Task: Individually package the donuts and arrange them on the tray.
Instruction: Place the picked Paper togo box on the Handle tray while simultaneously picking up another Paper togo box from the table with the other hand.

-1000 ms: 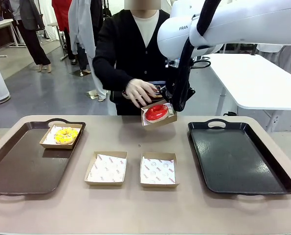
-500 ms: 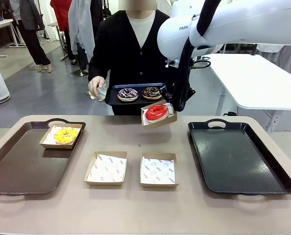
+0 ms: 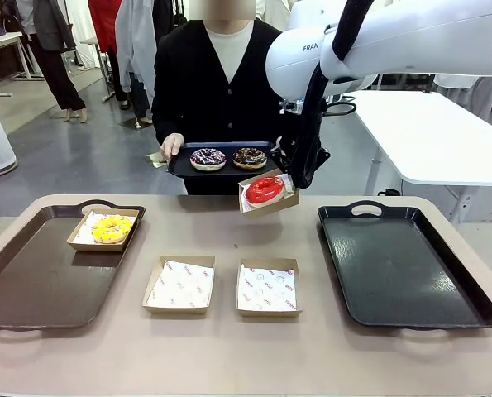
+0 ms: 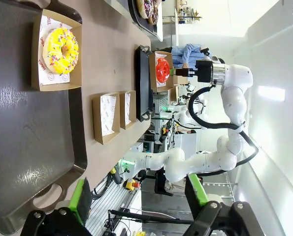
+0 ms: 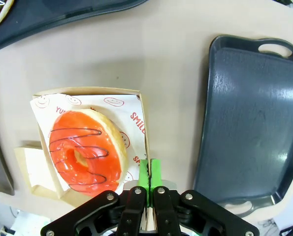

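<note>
My right gripper (image 3: 293, 177) is shut on the side wall of a paper-lined cardboard box (image 5: 143, 118) and holds it above the table's far edge. The glossy red-iced donut (image 3: 265, 189) (image 5: 84, 150) lies in that box. Just behind it, the person holds a small dark tray (image 3: 182, 168) carrying the pink-white sprinkled chocolate donut (image 3: 207, 158) and the dark chocolate donut (image 3: 250, 157). The yellow-iced donut (image 3: 112, 228) (image 4: 62, 48) sits boxed at the far corner of the brown tray (image 3: 31, 285). My left gripper (image 4: 138, 194) is open off to the left, clear of that tray, holding nothing.
Two empty lined boxes (image 3: 180, 284) (image 3: 267, 288) stand side by side mid-table. A black tray (image 3: 403, 265) (image 5: 254, 128) lies bare on the right. The person's hand (image 3: 172, 147) grips the small tray's left edge. Other people stand far behind.
The person's hand has drawn back from the red donut's box and taken hold of the small tray's left edge. My right gripper has held the box still; the left arm has not moved.
</note>
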{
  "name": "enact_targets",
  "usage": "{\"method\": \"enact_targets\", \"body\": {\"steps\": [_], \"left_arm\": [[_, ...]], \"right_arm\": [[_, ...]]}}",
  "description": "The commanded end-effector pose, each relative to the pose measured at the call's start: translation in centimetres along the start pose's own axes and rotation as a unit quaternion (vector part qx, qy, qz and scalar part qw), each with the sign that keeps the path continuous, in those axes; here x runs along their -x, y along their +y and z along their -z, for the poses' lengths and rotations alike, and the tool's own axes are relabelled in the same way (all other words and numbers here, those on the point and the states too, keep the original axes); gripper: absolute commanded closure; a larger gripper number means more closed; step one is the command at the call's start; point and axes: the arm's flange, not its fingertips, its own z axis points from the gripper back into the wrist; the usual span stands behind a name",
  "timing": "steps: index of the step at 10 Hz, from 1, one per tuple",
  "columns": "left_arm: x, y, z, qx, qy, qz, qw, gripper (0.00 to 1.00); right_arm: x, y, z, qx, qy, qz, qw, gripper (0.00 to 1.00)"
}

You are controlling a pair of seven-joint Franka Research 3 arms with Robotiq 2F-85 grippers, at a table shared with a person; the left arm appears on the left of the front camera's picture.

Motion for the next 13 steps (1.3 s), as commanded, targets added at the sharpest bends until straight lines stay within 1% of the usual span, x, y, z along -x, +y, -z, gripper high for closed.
{"method": "enact_targets", "body": {"steps": [1, 3, 4, 5, 6, 7, 9, 10, 11, 12, 13], "left_arm": [[0.2, -0.1, -0.1, 0.003, 0.001, 0.0, 1.0, 0.0], [0.2, -0.1, -0.1, 0.003, 0.001, 0.0, 1.0, 0.0], [0.0, 0.0, 0.0, 0.0, 0.0, 0.0, 1.0, 0.0], [0.7, -1.7, 0.6, -0.027, 0.014, 0.02, 0.999, 0.0], [1.5, -4.0, 1.5, -0.067, 0.022, 0.036, 0.997, 0.0], [2.2, -6.9, 3.0, -0.116, 0.033, 0.049, 0.991, 0.0], [3.2, -11.2, 6.9, -0.192, 0.062, 0.053, 0.978, 0.0], [3.9, -12.7, 9.7, -0.228, 0.078, 0.053, 0.969, 0.0], [4.0, -13.6, 13.0, -0.267, 0.09, 0.056, 0.958, 0.0], [4.2, -14.6, 16.4, -0.31, 0.1, 0.056, 0.944, 0.0], [4.7, -15.5, 19.7, -0.342, 0.109, 0.063, 0.931, 0.0]], "right_arm": [[0.3, -0.3, 0.0, 0.001, -0.002, 0.001, 1.0, 1.0], [0.0, 0.0, 0.0, 0.0, 0.0, 0.0, 1.0, 0.99], [0.9, -0.9, -0.7, -0.008, 0.007, -0.038, 0.999, 0.99], [2.5, -2.5, -2.4, -0.018, -0.002, -0.052, 0.998, 0.99], [4.1, -4.7, -4.2, -0.015, -0.018, -0.051, 0.998, 0.99], [5.3, -7.7, -5.6, -0.014, -0.023, -0.041, 0.999, 0.99], [6.0, -12.8, -6.2, -0.018, -0.015, -0.01, 1.0, 0.99], [5.7, -15.4, -5.5, -0.025, 0.002, 0.018, 1.0, 0.99], [4.8, -18.2, -4.4, -0.036, 0.012, 0.04, 0.999, 0.99], [3.8, -20.4, -3.1, -0.053, 0.01, 0.047, 0.997, 0.99], [3.1, -21.8, -1.8, -0.052, 0.009, 0.043, 0.998, 0.99]]}}
